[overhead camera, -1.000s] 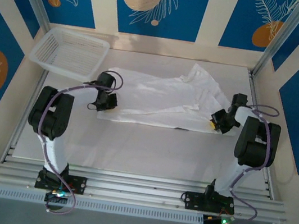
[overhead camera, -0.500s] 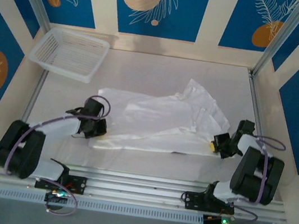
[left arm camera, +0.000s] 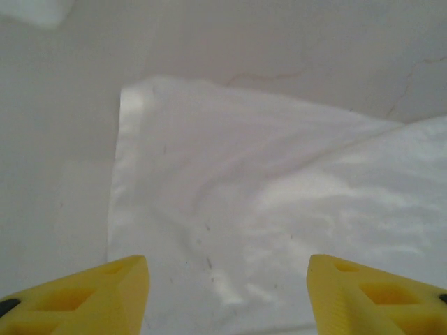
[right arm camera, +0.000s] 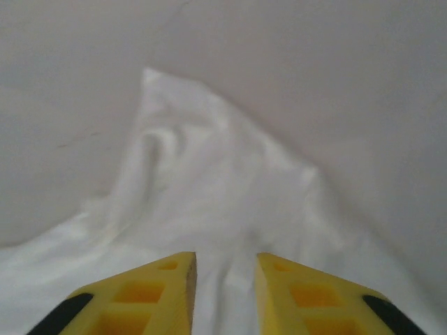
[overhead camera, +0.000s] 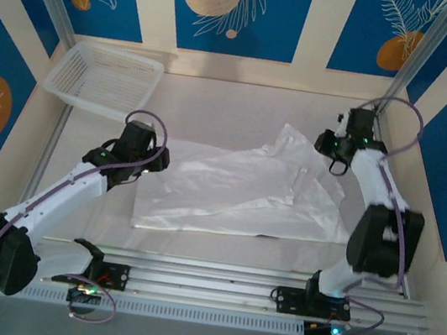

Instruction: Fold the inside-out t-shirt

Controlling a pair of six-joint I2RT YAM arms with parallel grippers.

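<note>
The inside-out t-shirt [overhead camera: 237, 191] lies spread on the table, white and wrinkled, with a sleeve pointing toward the far right. My left gripper [overhead camera: 155, 157] hovers over the shirt's left edge. In the left wrist view its yellow fingers [left arm camera: 84, 293] stand wide apart with nothing between them, and the shirt's square corner [left arm camera: 140, 98] lies below. My right gripper [overhead camera: 328, 143] hangs above the far-right sleeve. Its fingers [right arm camera: 160, 293] leave a narrow gap and hold nothing, while the pointed sleeve tip [right arm camera: 157, 80] lies flat beneath.
A white mesh basket [overhead camera: 106, 77] sits at the back left corner. Aluminium rails [overhead camera: 206, 279] run along the near edge by the arm bases. Frame posts rise at the back left and at the back right [overhead camera: 416, 53]. Bare tabletop [overhead camera: 217, 103] lies behind the shirt.
Both grippers have let go of the shirt's near corners and opened. The left arm rose to the shirt's left edge; the right arm swung to the far-right sleeve. The shirt now lies flat.
</note>
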